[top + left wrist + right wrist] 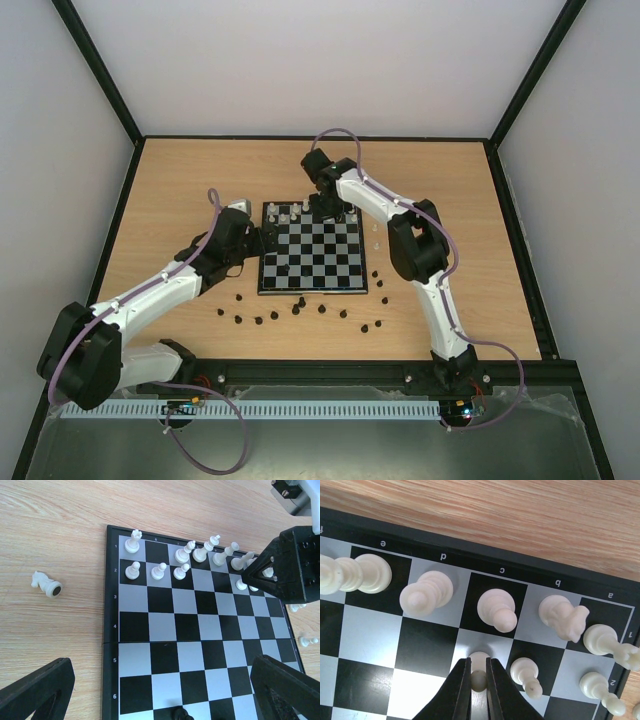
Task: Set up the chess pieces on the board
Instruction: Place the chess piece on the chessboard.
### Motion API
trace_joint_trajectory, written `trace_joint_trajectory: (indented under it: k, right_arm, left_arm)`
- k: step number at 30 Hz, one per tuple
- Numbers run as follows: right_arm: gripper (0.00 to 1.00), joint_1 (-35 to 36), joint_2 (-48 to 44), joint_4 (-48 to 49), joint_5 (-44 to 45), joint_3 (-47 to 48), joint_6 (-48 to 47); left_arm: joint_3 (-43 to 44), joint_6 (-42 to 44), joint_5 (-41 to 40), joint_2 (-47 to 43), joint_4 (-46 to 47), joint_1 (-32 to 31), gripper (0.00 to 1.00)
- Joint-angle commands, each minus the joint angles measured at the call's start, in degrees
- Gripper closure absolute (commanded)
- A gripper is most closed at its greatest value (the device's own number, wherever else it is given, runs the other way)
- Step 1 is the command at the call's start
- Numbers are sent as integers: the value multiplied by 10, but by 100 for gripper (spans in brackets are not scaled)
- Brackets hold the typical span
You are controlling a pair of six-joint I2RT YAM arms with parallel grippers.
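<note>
The board [312,258] lies mid-table, with white chess pieces [285,212] along its far two rows. My right gripper [478,666] points down over that far edge [328,212], its jaws shut on the head of a white pawn [479,679] that stands on a pale second-row square. A bishop [496,609] and a knight [563,616] stand just beyond it. My left gripper [165,700] hangs open above the board's left part [262,240] and holds nothing. A black piece [182,713] stands on the board below it.
Several black pieces [300,305] lie scattered on the wood in front of the board. A white knight [46,583] lies on its side left of the board. A few white pieces [375,240] sit off its right edge. The right arm's gripper body [292,565] looms over the board's far right.
</note>
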Motion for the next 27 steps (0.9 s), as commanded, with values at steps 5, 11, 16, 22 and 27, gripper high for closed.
trace_joint_trajectory:
  k: [5,11,16,22,27]
  right_arm:
    - [86,3,13,-35,6,19,-4]
    - [78,3,6,-38,11,19,-3]
    - [75,3,-20,-34,2,20,-1]
    - [62,13,-98,-30,20,-4,-4]
    - [48,9,-197,-10,71,-86,-7]
  left_arm:
    - [-8,-3,-5,-7,4,3,1]
    - [-7,-3,-4,-6,4,3,0]
    - [-7,-2,-4,-7,4,4,0]
    - [-8,-3,-4,-7,5,4,1]
    - [-9,-4,-4,-10,4,5,0]
